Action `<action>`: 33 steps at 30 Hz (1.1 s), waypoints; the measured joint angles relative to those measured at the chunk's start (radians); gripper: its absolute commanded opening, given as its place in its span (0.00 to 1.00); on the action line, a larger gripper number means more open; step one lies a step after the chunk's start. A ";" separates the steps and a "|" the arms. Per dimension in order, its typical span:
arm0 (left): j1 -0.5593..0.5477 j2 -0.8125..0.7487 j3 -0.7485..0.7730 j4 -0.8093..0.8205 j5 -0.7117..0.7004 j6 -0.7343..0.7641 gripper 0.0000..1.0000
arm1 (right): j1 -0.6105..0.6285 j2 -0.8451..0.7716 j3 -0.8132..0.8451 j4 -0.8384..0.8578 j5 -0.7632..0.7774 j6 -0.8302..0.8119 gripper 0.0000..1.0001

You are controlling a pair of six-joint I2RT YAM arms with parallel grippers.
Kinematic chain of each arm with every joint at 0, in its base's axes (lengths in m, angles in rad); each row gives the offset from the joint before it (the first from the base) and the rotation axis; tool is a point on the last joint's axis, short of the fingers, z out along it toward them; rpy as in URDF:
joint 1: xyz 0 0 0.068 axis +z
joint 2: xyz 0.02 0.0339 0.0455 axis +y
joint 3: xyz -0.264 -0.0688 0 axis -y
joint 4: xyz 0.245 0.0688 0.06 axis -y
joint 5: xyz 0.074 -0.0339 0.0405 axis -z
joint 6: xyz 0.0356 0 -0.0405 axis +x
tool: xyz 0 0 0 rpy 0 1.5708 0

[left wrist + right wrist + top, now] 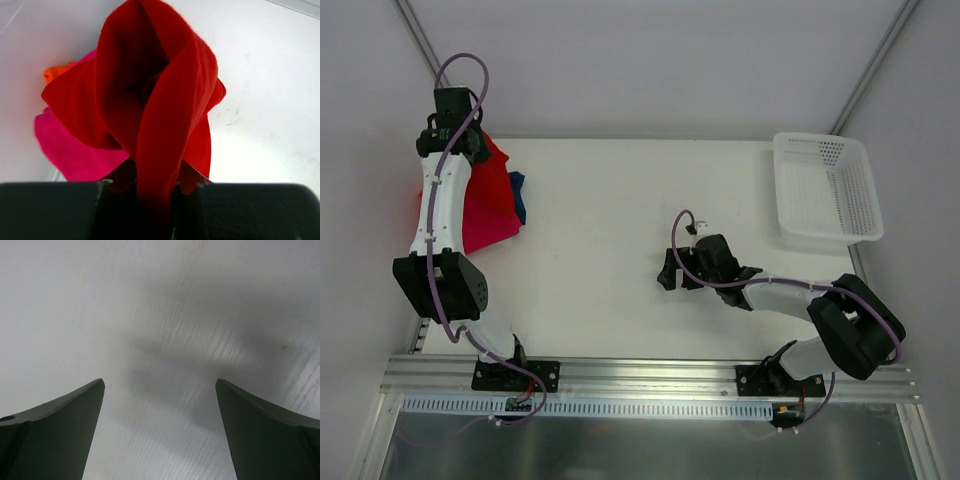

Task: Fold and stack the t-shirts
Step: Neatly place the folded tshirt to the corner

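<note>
My left gripper (pixel 470 140) is at the far left of the table, shut on a fold of the bright red t-shirt (pixel 488 190), which hangs from its jaws in the left wrist view (pixel 155 90). Under it lies the magenta-pink t-shirt (pixel 70 150), with a bit of the orange t-shirt (pixel 55 72) behind. A strip of the dark blue t-shirt (pixel 519 196) shows to the right of the red one. My right gripper (pixel 667 277) is open and empty over bare table near the middle; its fingers (pixel 60 430) stand wide apart.
A white plastic mesh basket (pixel 825 188) stands at the back right of the white table (pixel 610 240). The table's left edge runs close by the shirt pile.
</note>
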 measured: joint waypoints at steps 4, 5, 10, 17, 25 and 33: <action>0.090 0.000 -0.016 -0.014 0.016 -0.005 0.00 | -0.002 0.016 0.009 0.016 -0.017 -0.003 0.99; 0.115 0.000 -0.032 -0.013 0.022 -0.008 0.00 | -0.002 0.018 0.010 0.017 -0.021 -0.004 0.99; 0.212 0.001 -0.130 -0.024 0.057 -0.032 0.00 | -0.003 0.019 0.010 0.020 -0.030 -0.004 0.99; 0.230 0.067 -0.192 -0.040 0.058 -0.072 0.00 | -0.003 0.019 0.010 0.022 -0.048 -0.004 0.99; 0.230 0.187 -0.203 -0.079 -0.044 -0.148 0.99 | -0.003 -0.020 -0.020 0.013 -0.048 -0.003 0.99; 0.236 0.070 -0.196 -0.108 -0.198 -0.252 0.99 | -0.003 -0.096 -0.034 -0.063 -0.037 -0.004 0.99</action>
